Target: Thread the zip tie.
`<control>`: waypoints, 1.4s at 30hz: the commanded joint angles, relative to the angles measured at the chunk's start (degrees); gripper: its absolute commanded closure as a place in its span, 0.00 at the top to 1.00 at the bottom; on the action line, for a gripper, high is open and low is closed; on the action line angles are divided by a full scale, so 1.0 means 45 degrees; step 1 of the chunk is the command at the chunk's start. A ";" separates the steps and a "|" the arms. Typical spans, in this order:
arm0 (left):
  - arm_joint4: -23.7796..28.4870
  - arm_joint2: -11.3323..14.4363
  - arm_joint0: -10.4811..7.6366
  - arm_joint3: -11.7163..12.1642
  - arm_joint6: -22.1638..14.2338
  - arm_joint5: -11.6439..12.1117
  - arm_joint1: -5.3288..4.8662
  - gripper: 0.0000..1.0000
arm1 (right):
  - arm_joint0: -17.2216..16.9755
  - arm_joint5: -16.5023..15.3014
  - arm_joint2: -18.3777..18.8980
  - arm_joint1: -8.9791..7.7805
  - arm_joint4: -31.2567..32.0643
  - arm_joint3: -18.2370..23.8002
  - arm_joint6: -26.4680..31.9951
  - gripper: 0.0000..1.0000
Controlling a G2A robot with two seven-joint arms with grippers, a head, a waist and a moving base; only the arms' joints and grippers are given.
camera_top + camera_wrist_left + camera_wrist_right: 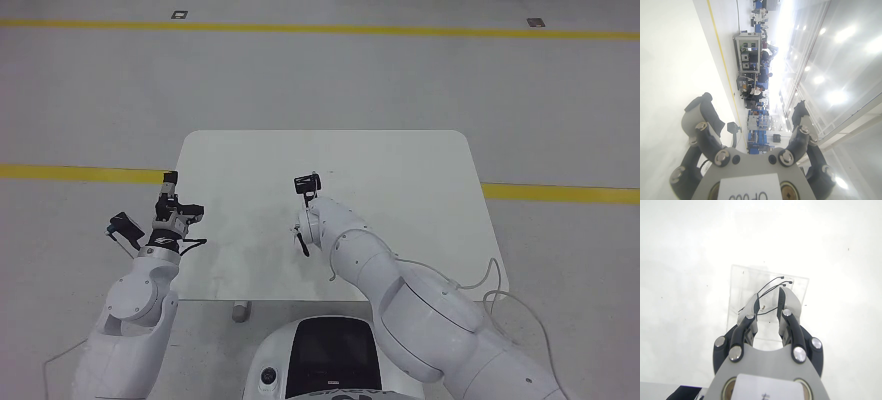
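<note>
Your right claw has ribbed black pads on grey metal fingers. It stands partly open, gripping nothing, over thin black zip ties in a clear plastic tray on the smooth white worktop. Your left claw gapes wide and empty beside the worktop's left edge.
</note>
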State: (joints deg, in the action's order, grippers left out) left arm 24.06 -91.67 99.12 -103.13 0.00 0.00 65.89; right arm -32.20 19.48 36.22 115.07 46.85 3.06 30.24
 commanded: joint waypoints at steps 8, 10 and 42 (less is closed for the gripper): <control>0.0000 0.0000 0.0000 0.0000 0.0000 0.0000 0.0000 1.00 | 0.0026 0.0000 0.0016 0.0017 0.0314 -0.0011 0.0489 0.25; 0.0000 0.0000 0.0000 0.0000 0.0000 0.0000 0.0000 1.00 | 0.0032 0.0000 0.0024 0.0023 0.0439 -0.0008 0.0667 0.26; 0.0000 0.0000 0.0000 0.0000 0.0000 0.0000 0.0000 1.00 | 0.0049 0.0000 0.0038 0.0020 0.0570 0.0008 0.0955 0.13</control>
State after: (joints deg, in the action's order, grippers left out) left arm 24.06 -91.67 99.12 -103.13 0.00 0.00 65.89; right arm -31.99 19.48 36.38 115.15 49.48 3.09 34.84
